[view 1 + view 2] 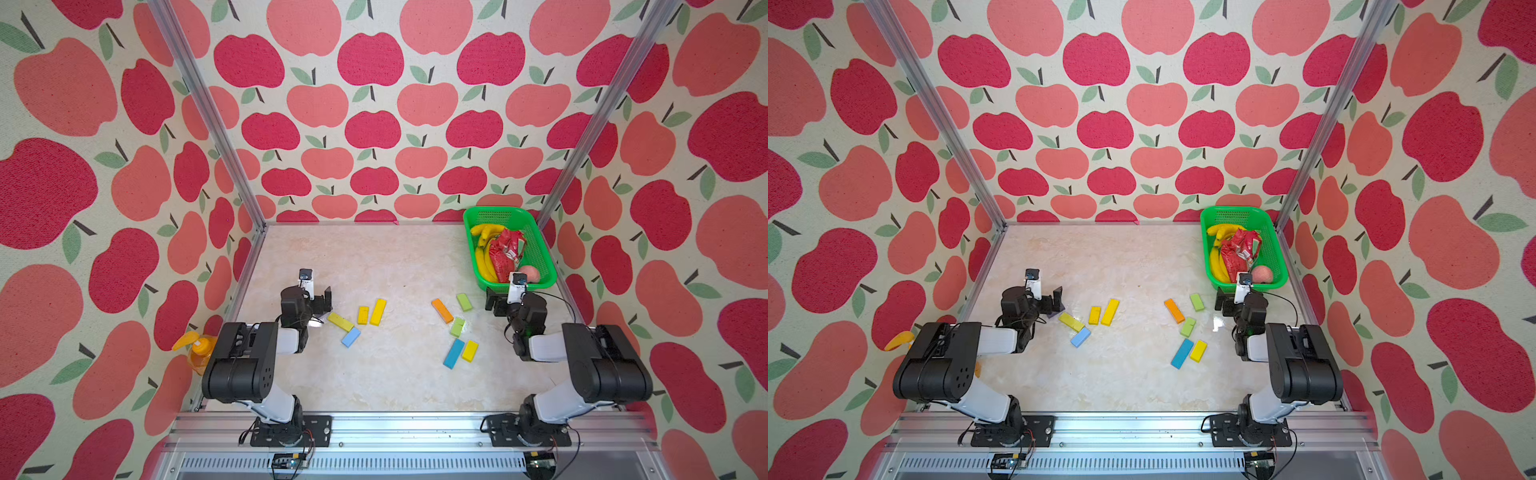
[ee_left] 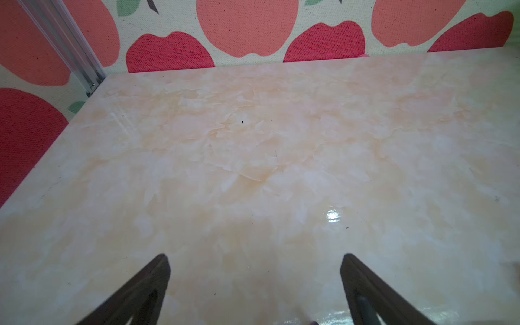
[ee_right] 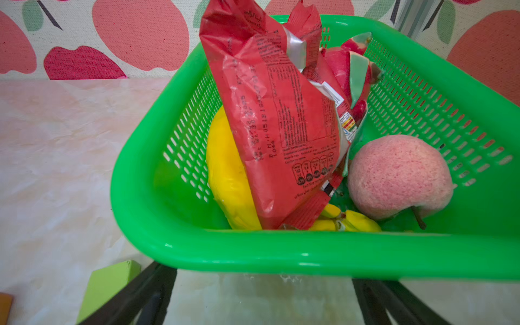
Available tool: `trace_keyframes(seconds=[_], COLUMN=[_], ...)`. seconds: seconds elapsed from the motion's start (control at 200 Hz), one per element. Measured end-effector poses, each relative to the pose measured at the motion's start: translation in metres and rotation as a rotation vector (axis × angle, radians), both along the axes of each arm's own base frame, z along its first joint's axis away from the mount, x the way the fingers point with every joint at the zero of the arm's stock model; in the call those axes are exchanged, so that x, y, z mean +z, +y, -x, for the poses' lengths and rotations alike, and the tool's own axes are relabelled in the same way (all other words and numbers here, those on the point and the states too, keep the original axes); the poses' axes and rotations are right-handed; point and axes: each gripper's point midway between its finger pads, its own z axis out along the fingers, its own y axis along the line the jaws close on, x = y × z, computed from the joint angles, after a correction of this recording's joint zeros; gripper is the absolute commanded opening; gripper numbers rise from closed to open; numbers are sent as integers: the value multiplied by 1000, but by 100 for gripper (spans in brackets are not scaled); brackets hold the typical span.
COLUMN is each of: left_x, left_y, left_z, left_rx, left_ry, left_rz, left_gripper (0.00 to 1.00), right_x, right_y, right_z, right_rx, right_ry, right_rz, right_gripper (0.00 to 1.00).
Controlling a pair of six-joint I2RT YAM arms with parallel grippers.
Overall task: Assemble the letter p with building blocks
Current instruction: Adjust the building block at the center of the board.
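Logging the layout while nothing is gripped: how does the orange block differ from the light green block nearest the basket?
Length: the orange block is long, the light green block short. Place: the light green block lies nearer the green basket, beside the open right gripper; the orange block lies farther toward the middle of the table. Both lie flat on the table, apart from each other, ungripped.

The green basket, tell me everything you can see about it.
The green basket looks like glossy bright-green plastic. It is rectangular with rounded corners, a smooth rim and slotted mesh walls. It stands upright in the far right corner of the table. Inside lie bananas, a crumpled red packet and a pink round fruit. The open right pincer hovers just before its near rim.
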Motion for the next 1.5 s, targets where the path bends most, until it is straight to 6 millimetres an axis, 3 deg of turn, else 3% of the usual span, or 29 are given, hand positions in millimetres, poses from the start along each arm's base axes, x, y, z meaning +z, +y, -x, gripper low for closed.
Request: trace_keyframes(seconds=[1.346,1.426,1.501], left_x=[-3,17,65], left_y=[-1,-5,-11], left_z=[0,-8,-26], left_rx=[-1,11,16], left_ry=[59,85,33], left_rz=[-3,-22,-13], left_gripper=[98,98,98], right_x=[3,9,23], right_y=[3,15,33], right_z=[3,6,0], right_rx=[-12,9,43], right_ry=[6,39,73], right_rz=[22,50,63], right_gripper=[99,99,99])
